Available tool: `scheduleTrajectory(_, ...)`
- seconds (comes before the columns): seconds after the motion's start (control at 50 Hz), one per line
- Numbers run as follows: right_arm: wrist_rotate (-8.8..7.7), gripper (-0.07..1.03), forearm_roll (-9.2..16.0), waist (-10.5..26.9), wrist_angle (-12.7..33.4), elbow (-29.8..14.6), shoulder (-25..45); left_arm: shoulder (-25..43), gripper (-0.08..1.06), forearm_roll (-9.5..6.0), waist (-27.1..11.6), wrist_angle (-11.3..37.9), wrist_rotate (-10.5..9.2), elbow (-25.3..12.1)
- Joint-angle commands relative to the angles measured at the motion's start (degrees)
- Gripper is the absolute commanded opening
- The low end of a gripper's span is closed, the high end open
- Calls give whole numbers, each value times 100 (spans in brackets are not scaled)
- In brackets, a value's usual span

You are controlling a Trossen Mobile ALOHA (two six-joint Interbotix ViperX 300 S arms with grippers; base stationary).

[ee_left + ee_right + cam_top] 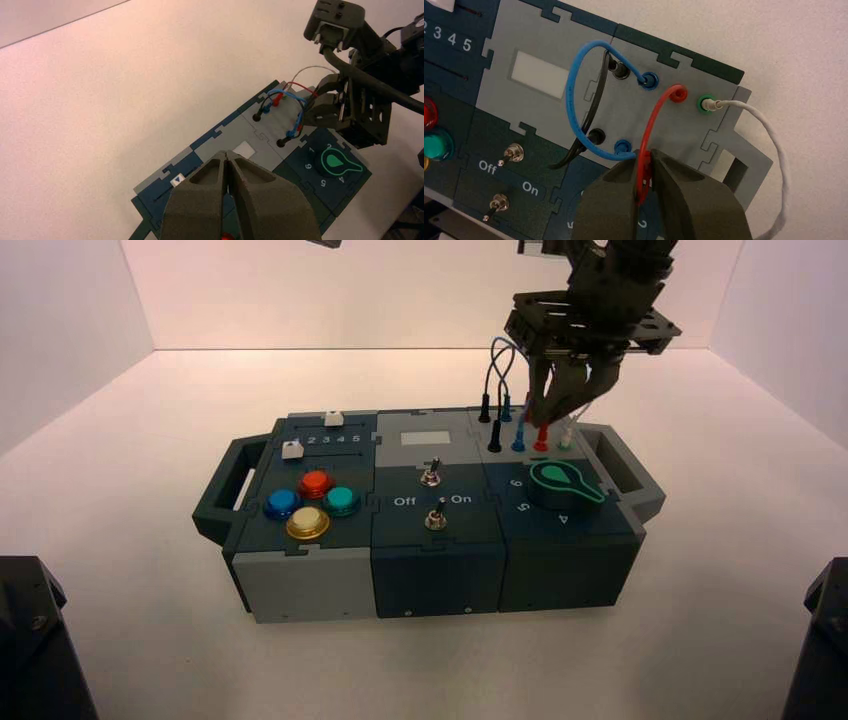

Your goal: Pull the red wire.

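Note:
The red wire (655, 120) loops over the grey socket panel at the box's back right. Its far plug (678, 93) sits in a red socket. My right gripper (647, 152) is shut on the wire's near plug, which shows red between the fingers. In the high view the right gripper (556, 408) reaches down over the front red plug (541, 437), which stands at the panel. The red wire also shows in the left wrist view (300, 86). My left gripper (226, 156) is shut and empty, held high above the box's middle.
The blue wire (570, 95), the black wire (589, 125) and the white wire (774, 150) share the panel beside the red one. The green knob (562, 483) lies just in front, two toggle switches (432, 476) in the middle, and coloured buttons (308, 523) on the left.

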Motion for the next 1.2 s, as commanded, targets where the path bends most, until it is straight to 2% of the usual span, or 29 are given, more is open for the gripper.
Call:
scheduleTrajectory(0.02,0,-2,0,0,-88,-158,-70,-53,-3,18,-18,-53,26,-193)
scheduleTrajectory(0.28,9,-2,-26,-35,62,-229,-598,-70,-3,26,-18,-44,35,-202)
scheduleTrajectory(0.42,26,-2,-123,-62,70,-281,-782,-70,-3,18,-18,-35,35,-211)
scheduleTrajectory(0.68,35,-2,-299,-114,-26,-325,-624,-70,-3,26,-18,-35,35,-220)
scheduleTrajectory(0.88,35,-2,-492,-114,-378,-308,-404,-79,-3,26,-18,-35,35,-255)
scheduleTrajectory(1.0,26,-2,-563,-114,-422,-325,-308,-70,-3,18,-18,-35,35,-281)
scheduleTrajectory(1.06,26,-1,-589,-114,-404,-352,-272,-79,-3,18,-18,-35,35,-299)
scheduleTrajectory(1.2,26,16,-598,-114,-369,-360,-246,-70,-3,26,-18,-35,44,-352)
